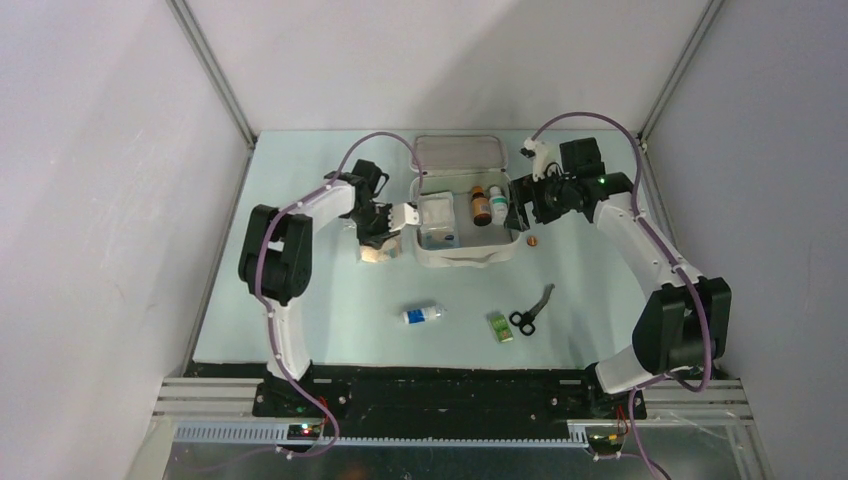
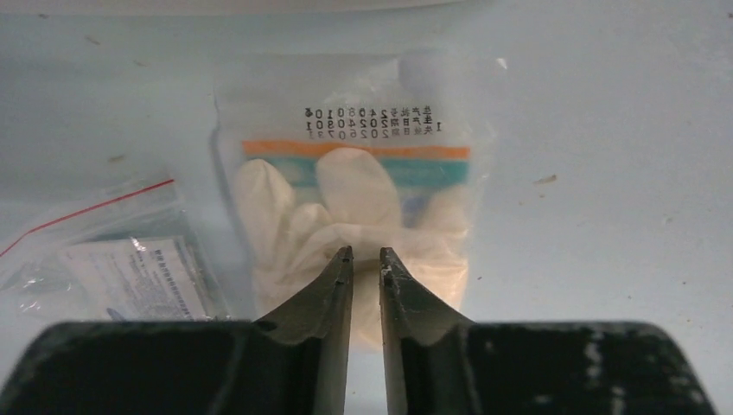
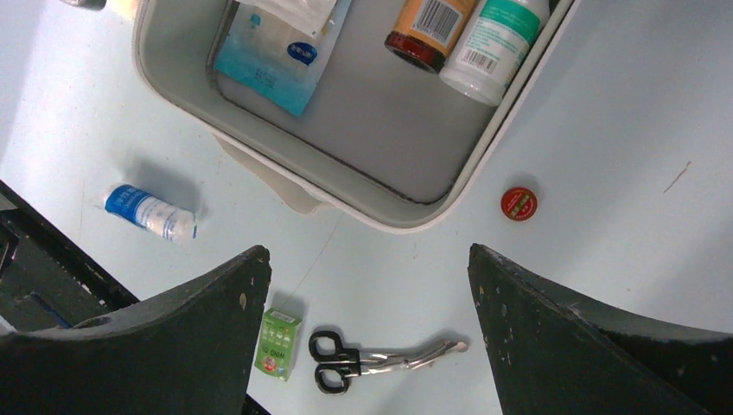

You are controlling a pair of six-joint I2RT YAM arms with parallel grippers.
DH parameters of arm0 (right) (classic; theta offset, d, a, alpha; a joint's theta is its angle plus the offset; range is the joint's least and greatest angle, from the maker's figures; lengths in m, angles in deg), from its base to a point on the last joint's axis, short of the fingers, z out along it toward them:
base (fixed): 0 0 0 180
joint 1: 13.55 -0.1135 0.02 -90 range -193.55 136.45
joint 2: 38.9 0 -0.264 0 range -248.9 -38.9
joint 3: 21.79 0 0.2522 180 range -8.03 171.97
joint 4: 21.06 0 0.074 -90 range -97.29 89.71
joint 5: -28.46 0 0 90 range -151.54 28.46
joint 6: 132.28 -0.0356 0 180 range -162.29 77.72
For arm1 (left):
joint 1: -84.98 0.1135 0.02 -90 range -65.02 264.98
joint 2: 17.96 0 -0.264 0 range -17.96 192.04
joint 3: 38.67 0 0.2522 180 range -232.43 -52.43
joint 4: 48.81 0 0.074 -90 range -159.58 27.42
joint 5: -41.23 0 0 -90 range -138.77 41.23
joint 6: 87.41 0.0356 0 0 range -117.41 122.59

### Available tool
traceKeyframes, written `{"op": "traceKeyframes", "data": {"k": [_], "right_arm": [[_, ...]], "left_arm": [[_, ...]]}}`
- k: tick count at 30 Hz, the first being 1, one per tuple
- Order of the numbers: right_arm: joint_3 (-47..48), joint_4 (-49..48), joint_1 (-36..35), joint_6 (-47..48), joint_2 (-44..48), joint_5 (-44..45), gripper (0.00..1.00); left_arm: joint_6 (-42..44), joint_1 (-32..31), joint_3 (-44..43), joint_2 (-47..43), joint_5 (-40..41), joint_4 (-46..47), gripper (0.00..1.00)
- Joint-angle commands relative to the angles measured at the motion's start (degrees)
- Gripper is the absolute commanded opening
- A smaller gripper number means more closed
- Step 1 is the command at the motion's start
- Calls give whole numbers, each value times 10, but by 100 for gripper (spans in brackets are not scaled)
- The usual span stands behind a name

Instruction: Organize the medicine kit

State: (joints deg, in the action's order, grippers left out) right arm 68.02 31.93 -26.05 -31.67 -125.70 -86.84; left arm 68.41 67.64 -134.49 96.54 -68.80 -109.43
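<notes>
The medicine kit (image 1: 497, 250) lies open at the back middle, its lid (image 1: 458, 155) folded back. It also shows in the right wrist view (image 3: 393, 216). Inside lie a brown bottle (image 1: 481, 205) and a white bottle with a green label (image 1: 498, 203), with flat packets (image 3: 277, 52) beside them. My left gripper (image 1: 385, 228) is just left of the kit. In the left wrist view its fingers (image 2: 366, 252) are pinched almost together on a clear packet of white gloves (image 2: 354, 199) lying on the table. My right gripper (image 1: 517, 212) hangs open and empty (image 3: 365, 252) by the kit's right front corner.
On the table in front of the kit lie a bandage roll (image 1: 422, 315), a small green box (image 1: 501, 327) and black-handled scissors (image 1: 530, 312). A small red round tin (image 1: 533, 241) sits right of the kit. A zip bag with a leaflet (image 2: 112, 259) lies beside the gloves.
</notes>
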Motion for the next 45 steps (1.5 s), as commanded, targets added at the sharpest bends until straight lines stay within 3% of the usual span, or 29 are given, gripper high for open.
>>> {"op": "traceKeyframes", "data": {"k": [1,5,10,17,18,19,20,21,22,23,25,32,40,45], "right_arm": [[-11,5,7,-2,31,-3,89],[-15,1,9,-6,35,-4,89],[-15,-5,10,-8,34,-3,89],[-15,-11,10,-12,31,-2,89],[-15,-12,10,-14,30,-2,89],[-15,-12,10,-15,30,-2,89],[-15,-13,10,-15,30,-2,89],[-15,-13,9,-16,30,-2,89],[-15,-14,9,-17,30,-3,89],[-15,-15,9,-20,29,-3,89],[-15,-15,8,-22,30,-2,89],[-15,-11,5,-24,30,-4,89],[-15,-6,7,-25,30,-2,90],[-15,-10,6,-34,23,-11,90]], "left_arm": [[9,-8,-25,7,18,-2,18],[9,-13,-21,4,25,-2,15],[-19,-3,-20,-41,-6,-12,1],[-91,9,-22,-108,-67,-15,2],[-101,11,-23,-109,-70,-15,7],[-118,14,-23,-109,-77,-15,24],[-123,15,-21,-109,-74,-15,33],[-119,16,-14,-107,-71,-15,54],[-98,16,-10,-105,-56,-15,67],[-81,14,0,-100,-46,-14,91],[-29,10,10,-93,-11,-15,99],[60,7,-5,-51,60,-13,100],[82,3,-29,-6,96,-14,86],[41,-26,-49,19,172,-15,86]]}}
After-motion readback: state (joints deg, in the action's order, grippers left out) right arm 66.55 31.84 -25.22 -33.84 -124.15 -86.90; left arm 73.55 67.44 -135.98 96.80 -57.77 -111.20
